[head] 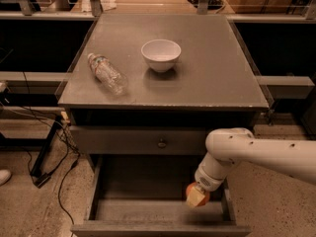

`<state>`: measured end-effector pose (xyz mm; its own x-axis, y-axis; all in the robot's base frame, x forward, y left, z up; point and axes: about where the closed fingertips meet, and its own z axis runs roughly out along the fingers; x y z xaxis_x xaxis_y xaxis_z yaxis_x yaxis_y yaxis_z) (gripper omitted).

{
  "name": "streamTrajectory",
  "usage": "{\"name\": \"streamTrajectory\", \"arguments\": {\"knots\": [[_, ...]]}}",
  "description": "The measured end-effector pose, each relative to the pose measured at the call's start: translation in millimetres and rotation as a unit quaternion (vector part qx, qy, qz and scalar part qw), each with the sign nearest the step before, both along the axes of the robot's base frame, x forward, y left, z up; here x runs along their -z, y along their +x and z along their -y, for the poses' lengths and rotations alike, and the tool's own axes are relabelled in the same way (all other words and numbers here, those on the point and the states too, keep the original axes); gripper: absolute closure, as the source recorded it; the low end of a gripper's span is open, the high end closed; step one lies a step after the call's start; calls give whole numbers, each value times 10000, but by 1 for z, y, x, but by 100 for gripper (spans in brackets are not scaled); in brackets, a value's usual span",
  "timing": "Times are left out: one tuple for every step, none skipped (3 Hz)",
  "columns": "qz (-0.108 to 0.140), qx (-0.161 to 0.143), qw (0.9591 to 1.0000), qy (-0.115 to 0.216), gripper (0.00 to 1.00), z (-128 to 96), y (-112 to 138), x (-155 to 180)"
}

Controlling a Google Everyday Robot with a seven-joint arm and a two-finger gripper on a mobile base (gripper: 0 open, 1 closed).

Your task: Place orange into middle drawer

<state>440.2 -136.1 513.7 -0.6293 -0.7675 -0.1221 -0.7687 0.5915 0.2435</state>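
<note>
So the claw is down in the open middle drawer, hugging its right wall, and it's pinching the orange. The fruit pokes out on the claw's left side, right at the tips. I can't tell if it's touching the floor yet.

If I were running it, I'd nudge left off that wall, drop until the orange sits on the floor, then open up slowly. Round fruit on a flat floor will roll, so don't release from height. Lift straight up after, because the closed drawer front with the knob sits just above and left of the claw.

Containers: the drawer floor left of the claw looks bare, nothing but the 1 orange in there. The white bowl, far above and left on the cabinet top, looks empty. The plastic bottle lies on its side further left, contents unclear.
</note>
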Motion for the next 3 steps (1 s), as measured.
{"name": "streamTrajectory", "arguments": {"knots": [[-1, 1, 10000, 0, 100, 0, 0, 0], [-90, 183, 9998, 4, 100, -6, -3, 22], [-34, 577, 9983, 17, 100, -10, 5, 42]]}}
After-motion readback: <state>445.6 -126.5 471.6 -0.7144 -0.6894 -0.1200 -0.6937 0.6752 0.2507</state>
